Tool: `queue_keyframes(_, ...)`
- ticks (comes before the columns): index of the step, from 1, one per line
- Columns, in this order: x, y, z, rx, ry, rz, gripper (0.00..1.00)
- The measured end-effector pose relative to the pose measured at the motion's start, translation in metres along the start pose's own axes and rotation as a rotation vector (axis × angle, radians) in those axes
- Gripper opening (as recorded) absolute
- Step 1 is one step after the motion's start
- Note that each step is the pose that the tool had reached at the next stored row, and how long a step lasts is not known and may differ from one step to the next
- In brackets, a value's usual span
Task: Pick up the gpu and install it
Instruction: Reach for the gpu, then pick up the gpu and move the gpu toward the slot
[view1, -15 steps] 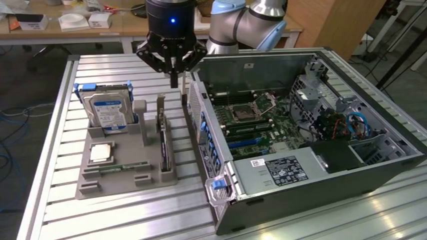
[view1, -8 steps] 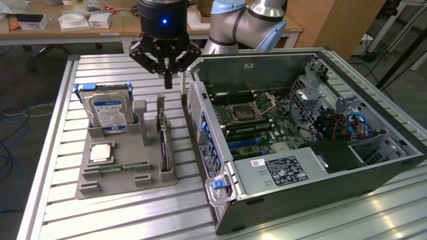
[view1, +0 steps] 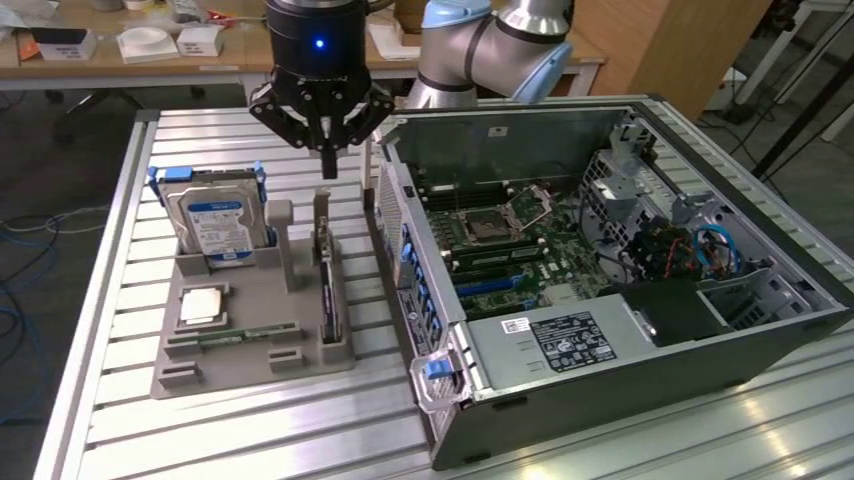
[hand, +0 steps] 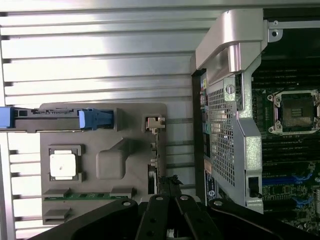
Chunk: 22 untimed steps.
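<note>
The gpu (view1: 327, 300), a thin dark card, stands on edge in the gray holder's (view1: 240, 372) slot.

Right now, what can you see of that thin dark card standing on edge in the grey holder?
The gpu is a thin, flat, dark card that stands upright on its long edge in a slot of the grey holder, on the side nearest the open computer case. A pale upright piece at its far end looks like its metal bracket. The holder alone seems to touch it. The gripper hangs above that far end, apparently not touching. The card is not yet in the case.
</note>
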<state>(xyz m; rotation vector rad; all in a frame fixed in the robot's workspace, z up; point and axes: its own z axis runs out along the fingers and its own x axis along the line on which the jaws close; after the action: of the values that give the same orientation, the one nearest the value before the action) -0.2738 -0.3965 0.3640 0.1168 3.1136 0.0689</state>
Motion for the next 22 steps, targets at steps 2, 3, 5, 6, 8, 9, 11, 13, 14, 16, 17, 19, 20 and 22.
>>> queue_keyframes(2,0.0,0.0,0.0,0.0001,0.0001,0.0,0.11)
queue_keyframes(3,0.0,0.0,0.0,0.0001,0.0001,0.0,0.17)
queue_keyframes(5,0.0,0.0,0.0,0.0001,0.0,0.0,0.29)
queue_keyframes(6,0.0,0.0,0.0,0.0,0.0001,0.0,0.29)
queue_keyframes(8,0.0,0.0,0.0,0.0,0.0,0.0,0.35)
queue_keyframes(9,0.0,0.0,0.0,0.0001,0.0001,0.0,0.41)
queue_keyframes(11,0.0,0.0,0.0,0.0,0.0,0.0,0.47)
queue_keyframes(13,0.0,0.0,0.0,0.0,0.0,0.0,0.47)
queue_keyframes(14,0.0,0.0,0.0,0.0,0.0001,0.0,0.47)
queue_keyframes(16,0.0,0.0,0.0,0.0,0.0001,0.0,0.47)
queue_keyframes(17,0.0,0.0,0.0,0.0,0.0,0.0,0.47)
queue_keyframes(19,0.0,0.0,0.0,0.0001,0.0,0.0,0.47)
queue_keyframes(20,0.0,0.0,0.0,0.0001,0.0,0.0,0.47)
queue_keyframes(22,0.0,0.0,0.0,0.0,0.0001,0.0,0.47)
